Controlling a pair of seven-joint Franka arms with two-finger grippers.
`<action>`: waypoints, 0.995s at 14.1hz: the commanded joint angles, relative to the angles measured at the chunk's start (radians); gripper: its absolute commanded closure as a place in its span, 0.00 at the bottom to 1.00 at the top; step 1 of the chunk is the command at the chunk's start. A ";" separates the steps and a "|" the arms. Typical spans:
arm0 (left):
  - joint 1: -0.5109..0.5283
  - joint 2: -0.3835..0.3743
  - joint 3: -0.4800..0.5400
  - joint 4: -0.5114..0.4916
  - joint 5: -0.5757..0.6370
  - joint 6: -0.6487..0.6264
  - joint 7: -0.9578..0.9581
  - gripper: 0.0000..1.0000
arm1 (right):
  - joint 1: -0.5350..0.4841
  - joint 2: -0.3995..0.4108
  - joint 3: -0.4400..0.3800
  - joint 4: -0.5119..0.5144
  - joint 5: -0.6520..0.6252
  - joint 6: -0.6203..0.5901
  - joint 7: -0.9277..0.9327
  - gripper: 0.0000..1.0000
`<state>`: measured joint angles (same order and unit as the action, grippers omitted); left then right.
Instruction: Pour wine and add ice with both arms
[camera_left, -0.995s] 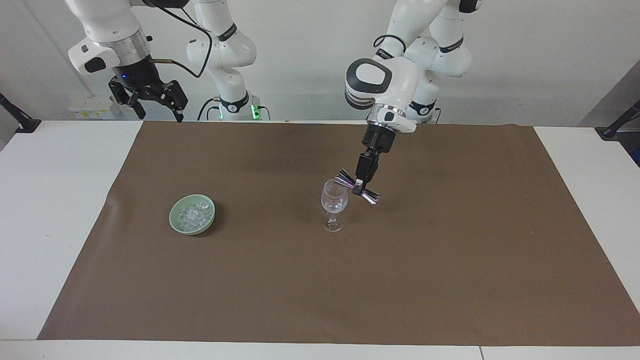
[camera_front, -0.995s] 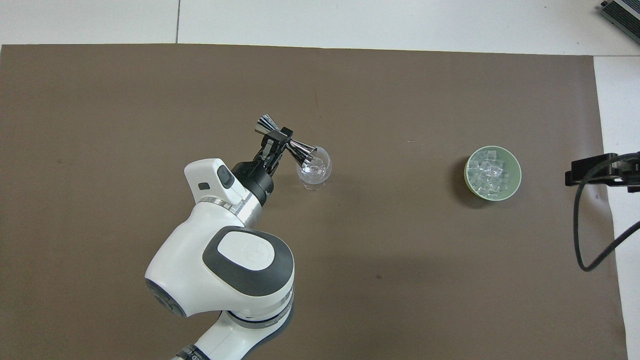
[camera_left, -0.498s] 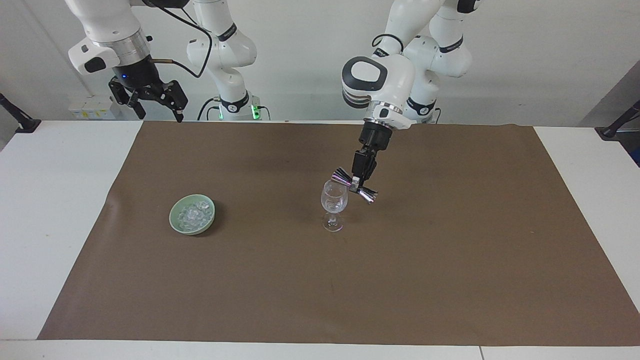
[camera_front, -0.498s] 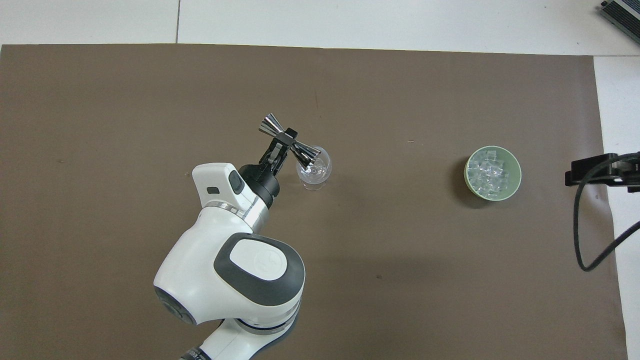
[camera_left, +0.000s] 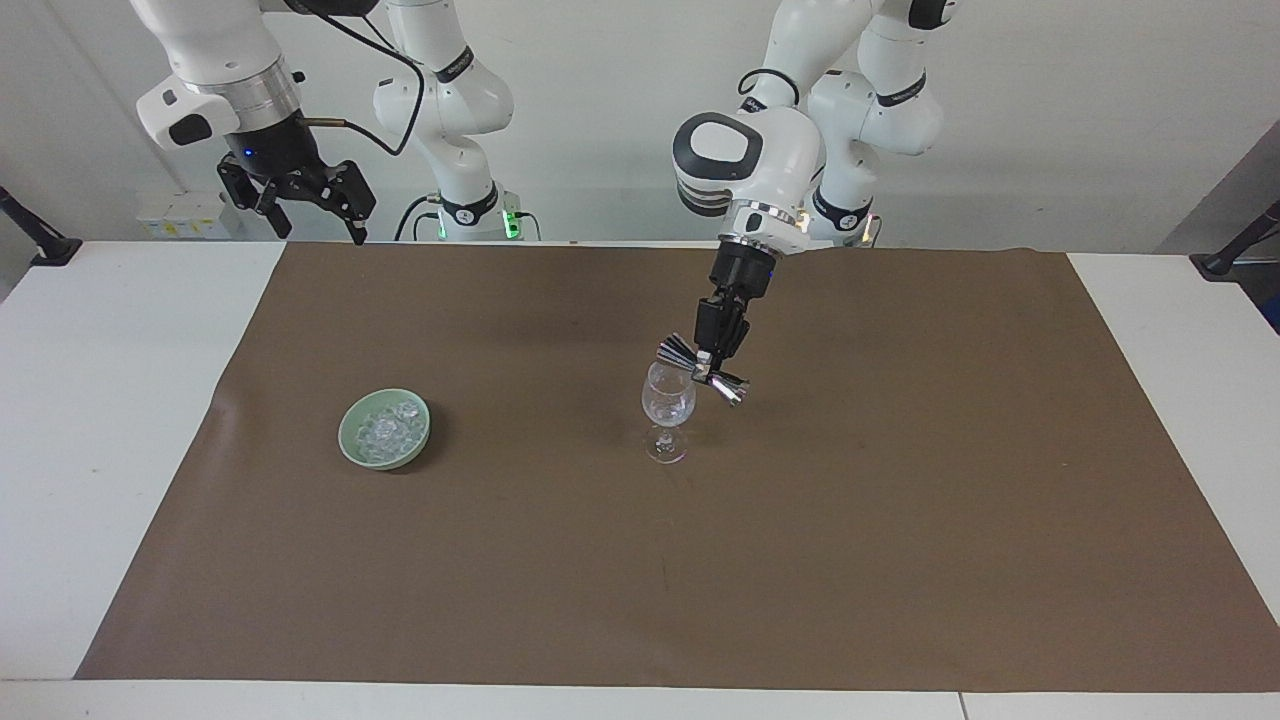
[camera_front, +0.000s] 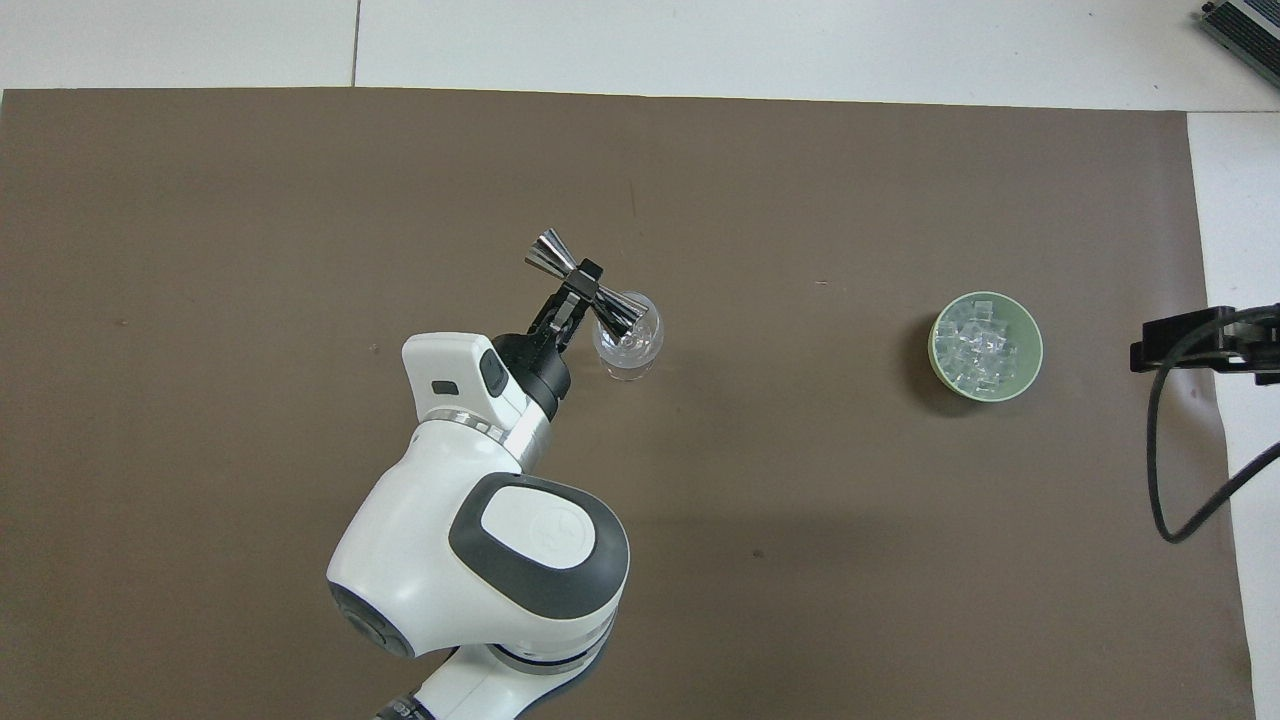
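Black fingers of the left gripper (camera_left: 708, 368) are clamped on the narrow waist of a shiny metal double-cone jigger (camera_left: 702, 370), which is held tilted, one cup over the rim of a clear stemmed wine glass (camera_left: 667, 412) and the other cup lower, off to the side of the bowl. Against the frame a second earlier, the left arm (camera_left: 745, 165) has turned its wrist slightly and the jigger has swung a little, its cup still over the glass. The glass has not shifted on the brown paper mat (camera_left: 900, 520).

Toward the right arm's end of the table, well apart from the glass, a pale green round bowl (camera_left: 385, 428) holds the ice (camera_left: 385, 428), a heap of small clear chunks, unchanged. The right gripper (camera_left: 300, 205) waits with jaws spread, up over the mat's edge at that end of the table, where it was before.

The overhead view shows the jigger's cup overlapping the glass's mouth (camera_front: 628, 335) and the ice filling the bowl (camera_front: 986, 345); only a black edge of the right gripper (camera_front: 1190, 340) shows there. The facing view alone gives the jigger's height above the glass and the spread of the right gripper's fingers.
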<state>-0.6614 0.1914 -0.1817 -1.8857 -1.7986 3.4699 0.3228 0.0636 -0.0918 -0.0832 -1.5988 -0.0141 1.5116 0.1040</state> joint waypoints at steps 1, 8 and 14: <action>-0.029 0.016 0.018 0.023 0.013 0.032 0.024 1.00 | -0.004 -0.023 0.003 -0.027 0.014 0.012 0.003 0.00; -0.027 0.016 0.018 0.023 0.012 0.032 0.030 1.00 | -0.004 -0.023 0.003 -0.027 0.014 0.013 0.003 0.00; 0.025 0.003 0.011 0.042 -0.054 0.020 -0.002 1.00 | -0.004 -0.022 0.003 -0.027 0.014 0.012 0.003 0.00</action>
<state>-0.6576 0.1934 -0.1707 -1.8682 -1.8135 3.4785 0.3295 0.0636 -0.0918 -0.0832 -1.5988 -0.0141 1.5116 0.1040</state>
